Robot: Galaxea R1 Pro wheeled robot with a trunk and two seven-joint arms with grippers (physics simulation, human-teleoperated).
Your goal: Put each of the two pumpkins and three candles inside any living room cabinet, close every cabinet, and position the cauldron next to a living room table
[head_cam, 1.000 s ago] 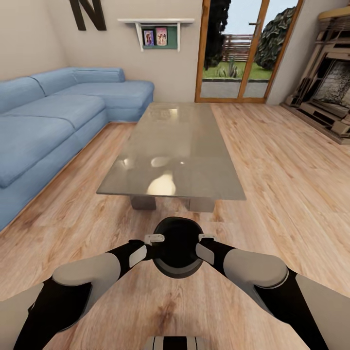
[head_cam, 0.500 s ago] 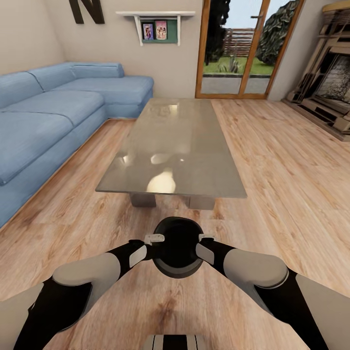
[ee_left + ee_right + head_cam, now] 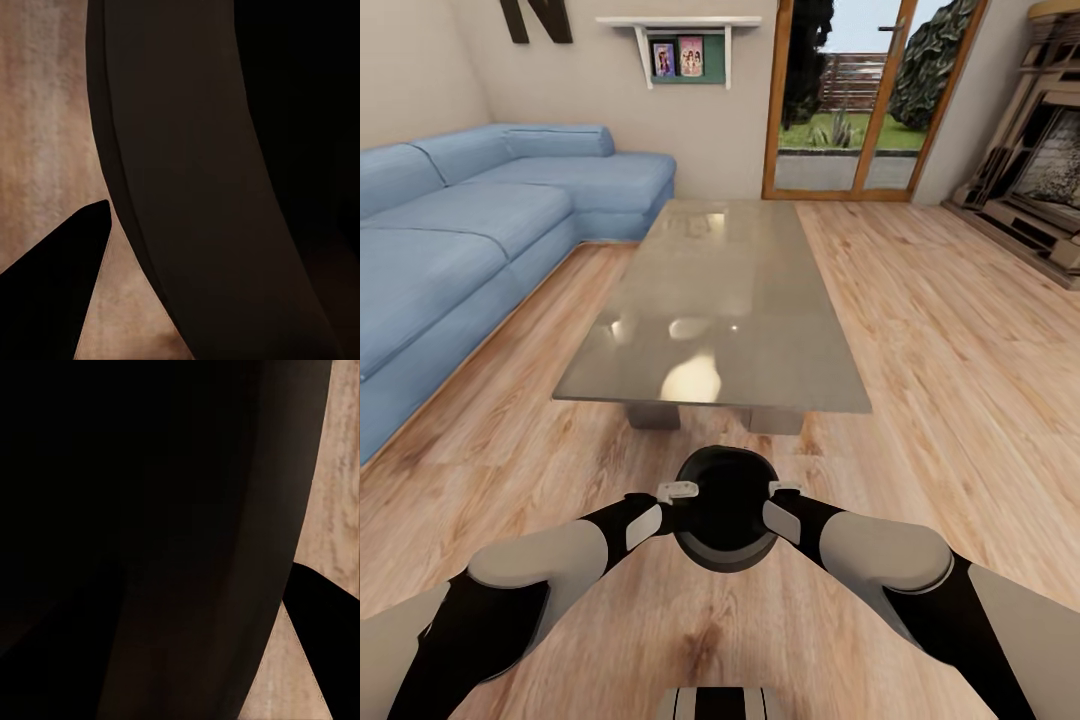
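**Cauldron carried two-handed, short of the table**

Cauldron (image 3: 726, 508) sits between my two grippers, mouth up, black rim facing the head camera. Left gripper (image 3: 678, 492) is on its left rim, right gripper (image 3: 784, 489) on its right rim. Each looks closed onto the rim: in both wrist views the dark curved wall runs close past a finger, with plank floor (image 3: 920, 330) beyond it. I cannot see the pads themselves, so I judge the hold as a pinch on each side, not a confirmed clamp. No floor contact can be read from above; whether the pot is lifted or resting I cannot tell.

Risks from here, as I judge them:
- Two-sided pinch on a glossy round rim. If one arm leads the other, the pot could twist and slip out.
- Table (image 3: 712, 310) stands just beyond the cauldron, near edge overhanging its grey legs. Driving straight on could knock the pot's belly or my forearms against that edge.
- Setting down too early leaves the pot near, but arguably not next to, the table.

Beyond the cauldron: the table top is glossy, with bright reflections. Left of the table, a blue corner sofa (image 3: 450, 250) leaves a plank aisle. Right of the table, open floor runs to the brick fireplace (image 3: 1050, 170). Past the table's far end, glass doors (image 3: 850, 100) and a white wall shelf (image 3: 680, 45).
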